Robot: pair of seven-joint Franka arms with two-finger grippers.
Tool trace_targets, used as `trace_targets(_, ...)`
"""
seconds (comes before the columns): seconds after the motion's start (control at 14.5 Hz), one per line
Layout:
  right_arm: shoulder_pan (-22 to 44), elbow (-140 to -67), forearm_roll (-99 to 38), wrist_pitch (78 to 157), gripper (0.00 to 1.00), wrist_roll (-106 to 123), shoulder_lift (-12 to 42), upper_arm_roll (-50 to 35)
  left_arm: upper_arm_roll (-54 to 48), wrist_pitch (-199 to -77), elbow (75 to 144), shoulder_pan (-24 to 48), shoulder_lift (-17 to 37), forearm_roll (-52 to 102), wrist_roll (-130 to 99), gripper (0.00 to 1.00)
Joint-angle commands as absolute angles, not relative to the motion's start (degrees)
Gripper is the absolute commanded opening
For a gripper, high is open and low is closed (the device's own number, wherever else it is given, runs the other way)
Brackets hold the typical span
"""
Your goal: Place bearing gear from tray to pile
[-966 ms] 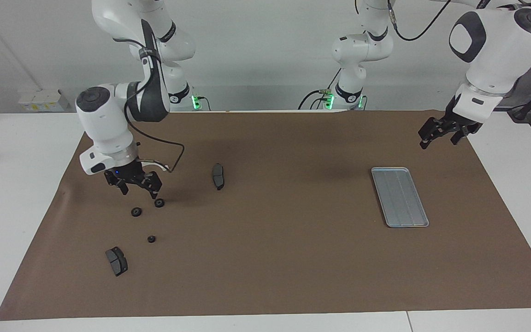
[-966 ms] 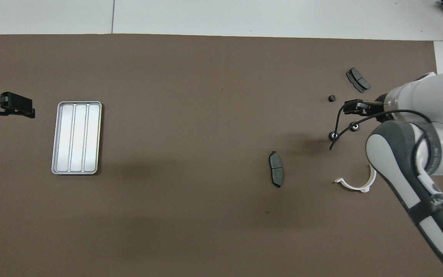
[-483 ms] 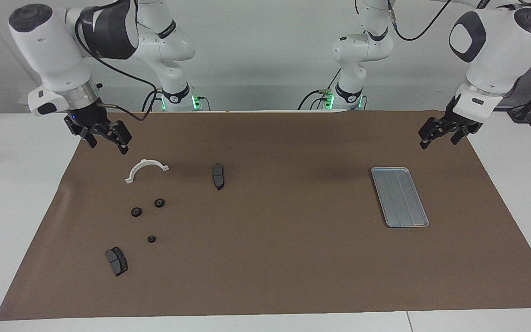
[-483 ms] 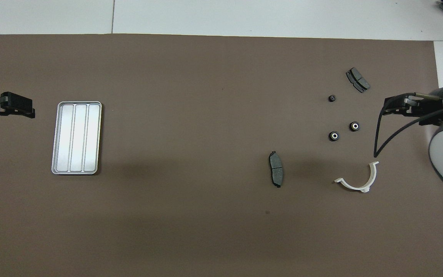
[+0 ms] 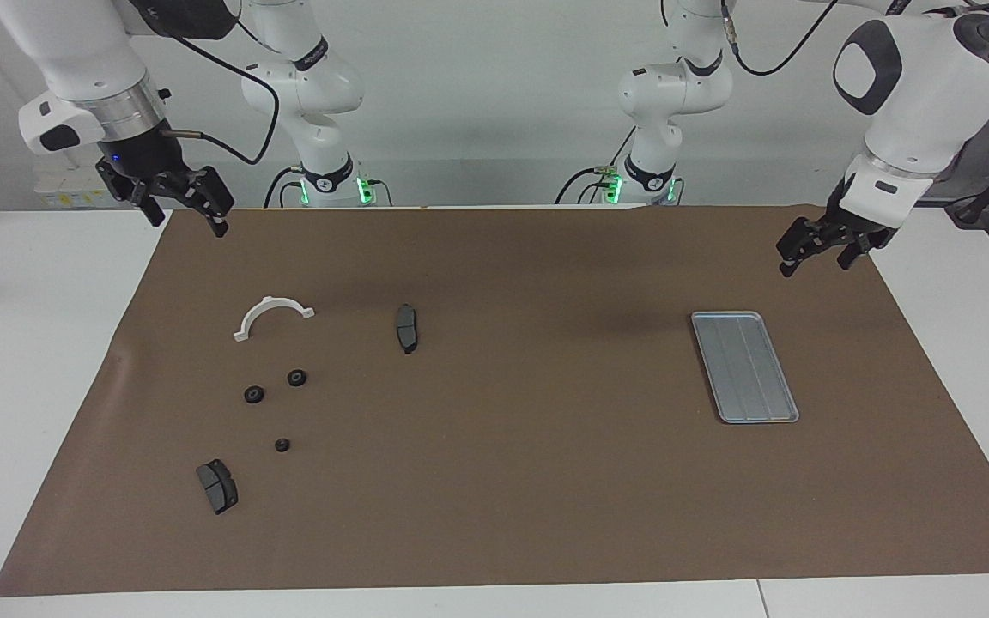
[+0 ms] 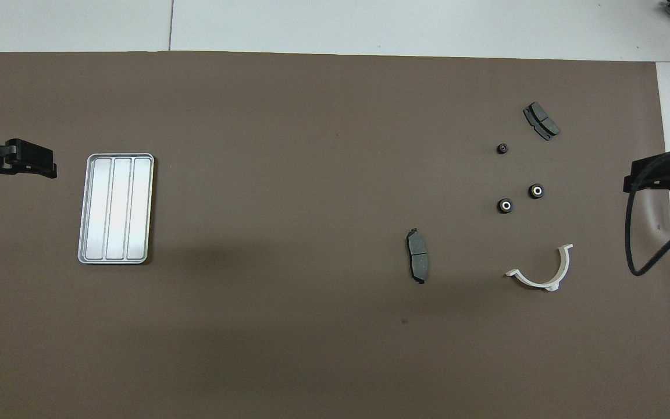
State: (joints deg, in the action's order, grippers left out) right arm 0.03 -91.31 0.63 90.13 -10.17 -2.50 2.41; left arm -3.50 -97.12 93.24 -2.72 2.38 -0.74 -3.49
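Both grippers were up and off the parts. The R gripper (image 5: 175, 199) hung over the mat (image 5: 529, 481) edge at the right arm's end, w/ fingers spread wide and nothing between them. The L gripper (image 5: 814, 247) waited over the mat edge at the left arm's end, fingers also apart and holding nothing.

Taking the white bracket (image 5: 274, 313) as ref:
- Two bearing gears (image 5: 296, 378) (image 5: 254, 395) lay near it, a bit farther from the robots.
- A third gear (image 5: 282, 445) sat farther out again.
- One brake pad (image 5: 217, 486) was farthest of that group.
- The other pad (image 5: 406, 328) was beside the bracket, toward the left arm's end.
- The tray (image 5: 745, 367) was well apart from the bracket, toward the left arm's end, w/ no gear visible in it.

So the gears looked to be all at the pile and the job prob. done.

Risks from here, as I judged them:
- Another trip to the tray would likely close the fingers on nothing, or scrape or nudge the light tray.
- The gears were small and round. A low pass by the R gripper could knock one, and it might roll away from the bracket.
- The cable (image 6: 631, 233) looping below the R gripper hung close to the bracket in the overhead view. On a sweep it could drag the bracket or flick a gear.
- The parts lay loose, so a bump to one might shift its neighbours.
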Motion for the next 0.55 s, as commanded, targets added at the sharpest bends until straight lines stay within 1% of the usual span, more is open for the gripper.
trace_targets(0.0, -0.8, -90.9, 0.6, 89.3, 1.00, -7.8, -2.2, 2.1, -4.0, -97.9, 94.2, -1.9, 0.9, -0.9, -2.5, 1.00)
trace_targets(0.21, -0.7, -92.2, 0.7, 89.0, 1.00, -8.3, -3.0, 2.1, -4.3, -95.9, 92.6, -1.7, 0.9, -0.9, -1.9, 1.00)
trace_targets(0.34, -0.8, -92.2, 0.8, 88.9, 1.00, -8.2, -3.0, 2.1, -4.0, -93.6, 90.9, -1.9, 0.9, -0.9, 3.8, 1.00)
trace_targets(0.48, -0.8, -92.2, 0.8, 88.2, 1.00, -8.3, -3.1, 2.1, -3.8, -92.9, 90.1, -2.2, 0.9, -0.8, 4.8, 1.00)
